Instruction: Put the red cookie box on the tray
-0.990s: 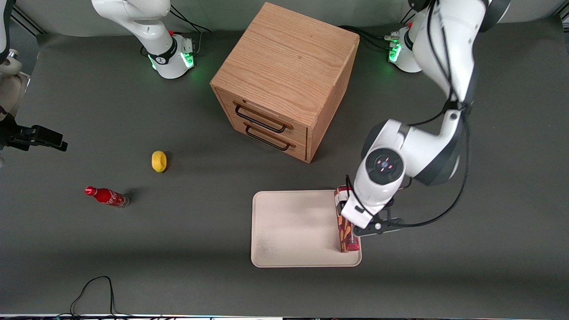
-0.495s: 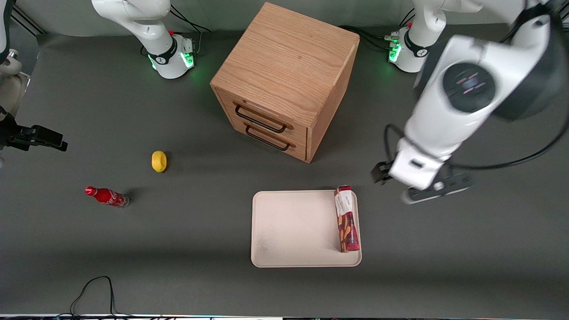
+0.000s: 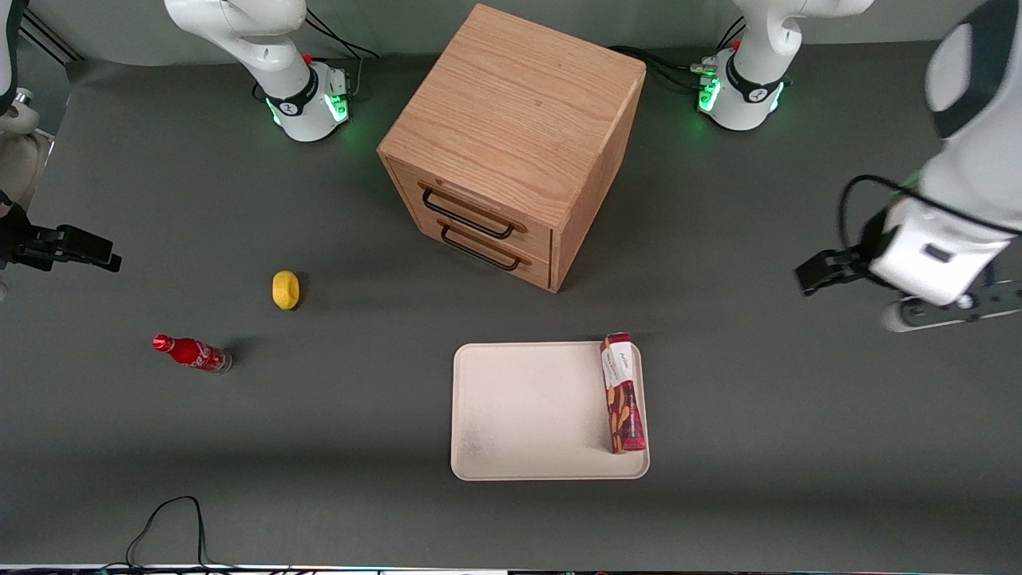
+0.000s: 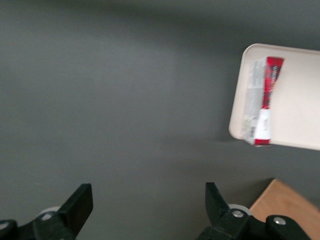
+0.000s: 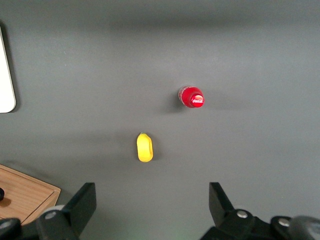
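Dark grey table (image 3: 239,447): red cookie box (image 3: 623,393) lies on the tray (image 3: 527,411); gripper (image 4: 145,210) hangs wide open, empty, toward the working arm's end.

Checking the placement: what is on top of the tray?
Only the red cookie box lies on the tray, along its edge nearest the working arm. The hand hangs open over bare table, holding nothing.

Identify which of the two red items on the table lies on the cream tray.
The long dark-red cardboard cookie box, along the cream-white tray's edge. The small red cola bottle lies on bare table. The open claw hovers away.
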Motion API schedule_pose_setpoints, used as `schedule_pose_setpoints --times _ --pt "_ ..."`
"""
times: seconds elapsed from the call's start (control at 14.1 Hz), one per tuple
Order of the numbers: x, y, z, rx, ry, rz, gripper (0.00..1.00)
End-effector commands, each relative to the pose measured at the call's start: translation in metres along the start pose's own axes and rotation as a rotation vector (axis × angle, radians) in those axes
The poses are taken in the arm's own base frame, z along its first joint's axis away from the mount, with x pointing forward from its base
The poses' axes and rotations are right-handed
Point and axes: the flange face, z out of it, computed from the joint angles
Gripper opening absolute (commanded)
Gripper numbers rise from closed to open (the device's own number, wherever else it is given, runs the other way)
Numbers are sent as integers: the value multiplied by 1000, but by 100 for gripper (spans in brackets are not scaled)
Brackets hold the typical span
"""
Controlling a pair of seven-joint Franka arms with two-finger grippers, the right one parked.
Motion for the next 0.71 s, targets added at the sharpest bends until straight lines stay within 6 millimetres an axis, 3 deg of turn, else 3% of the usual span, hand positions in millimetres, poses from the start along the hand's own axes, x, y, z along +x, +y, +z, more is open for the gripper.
schedule_pose_setpoints --times 0.0,0.21,0.64 --pt "-19 -38 -4 -12 -3 54 100" --pt "-18 -70 -3 -15 3 77 100" --pt "-25 -72 -8 -22 53 77 100"
